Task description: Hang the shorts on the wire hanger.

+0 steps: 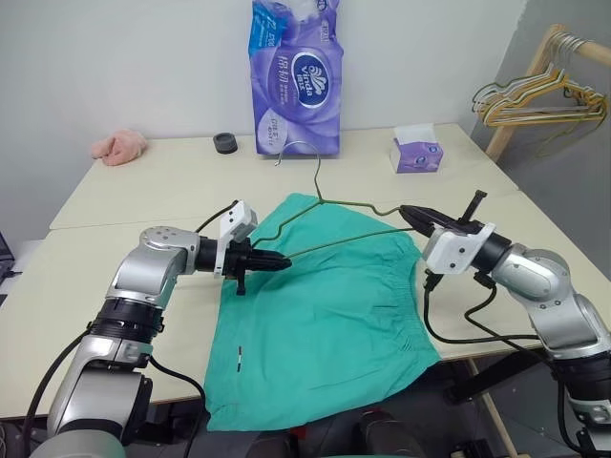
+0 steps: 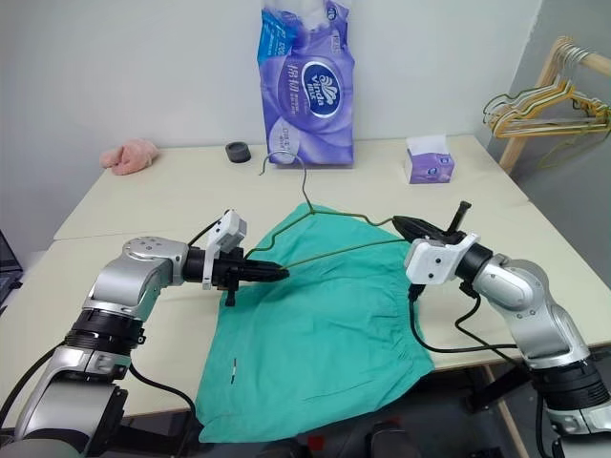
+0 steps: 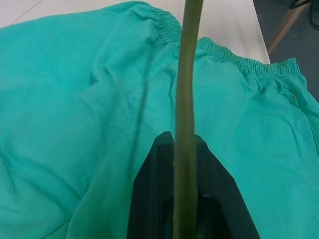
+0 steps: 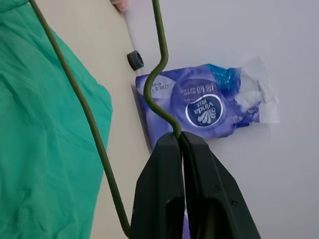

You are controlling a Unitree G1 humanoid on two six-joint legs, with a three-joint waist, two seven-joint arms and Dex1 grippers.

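Tabletop (image 1: 143,181): bears teal-green shorts (image 1: 325,324), spread flat, hem overhanging near edge. Wire hanger (image 1: 334,202): held above shorts. Left hand (image 1: 279,260): clamped on hanger's lower bar. Right hand (image 1: 412,216): pinching hanger's right shoulder.

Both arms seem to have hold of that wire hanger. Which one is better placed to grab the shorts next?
Probably the left. Its fingers hold the hanger directly above the shorts, angled down; the right fingers pinch the wire at the shorts' right edge.
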